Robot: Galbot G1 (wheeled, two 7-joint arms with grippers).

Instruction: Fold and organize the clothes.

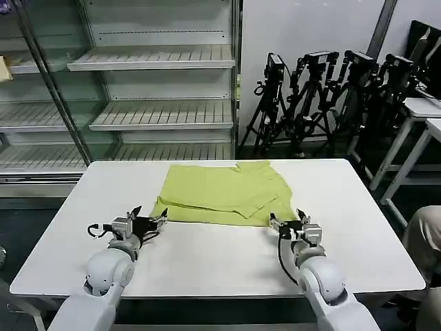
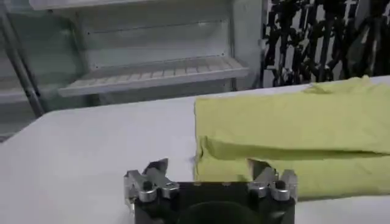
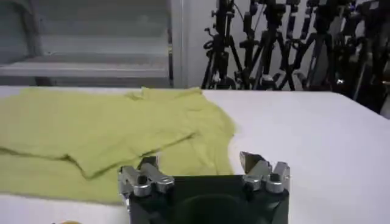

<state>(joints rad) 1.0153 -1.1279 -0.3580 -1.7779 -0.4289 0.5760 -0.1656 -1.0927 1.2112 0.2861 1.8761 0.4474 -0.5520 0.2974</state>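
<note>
The clothes are one lime T-shirt (image 1: 224,193), lying partly folded on the far half of the white table (image 1: 207,262), its sides turned in over the middle. My left gripper (image 1: 149,216) stands open at the shirt's near left corner, one fingertip by the hem. My right gripper (image 1: 286,219) stands open at the near right corner. In the left wrist view the T-shirt (image 2: 292,134) lies just past the open left gripper (image 2: 206,167). The right wrist view shows the T-shirt (image 3: 103,134) spreading beyond the open right gripper (image 3: 198,161). Neither gripper holds fabric.
Empty white shelving (image 1: 151,103) stands behind the table. Black tripods (image 1: 331,96) crowd the back right. Other white tables (image 1: 420,124) stand at the right, and a person's leg (image 1: 424,234) shows at the right edge. Bare tabletop lies between shirt and front edge.
</note>
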